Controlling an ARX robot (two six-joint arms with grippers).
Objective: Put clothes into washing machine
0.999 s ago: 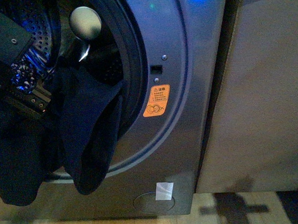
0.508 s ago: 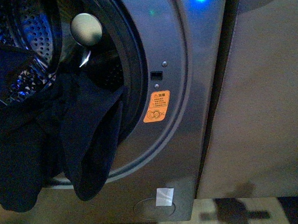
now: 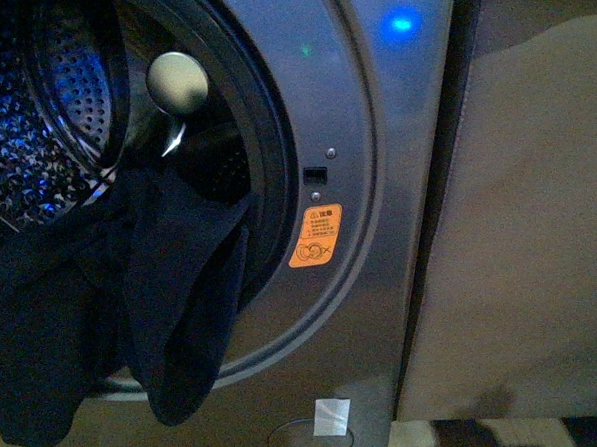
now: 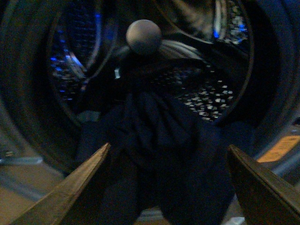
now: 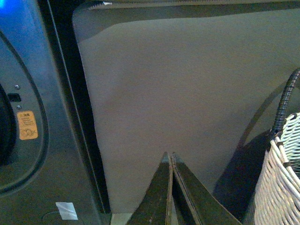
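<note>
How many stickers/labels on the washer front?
2. An orange warning sticker sits beside the porthole seal on the washing machine; a small white label sits low, at the round cap. More may lie outside the frame.

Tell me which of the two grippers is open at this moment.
The left gripper: its fingers stand wide apart, framing the clothes hanging from the drum mouth. The right gripper has its fingers pressed together, empty.

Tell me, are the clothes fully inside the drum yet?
Not fully. The clothes hang out over the lower rim of the washing machine opening, with folds drooping down its front; only the upper part lies inside.
</note>
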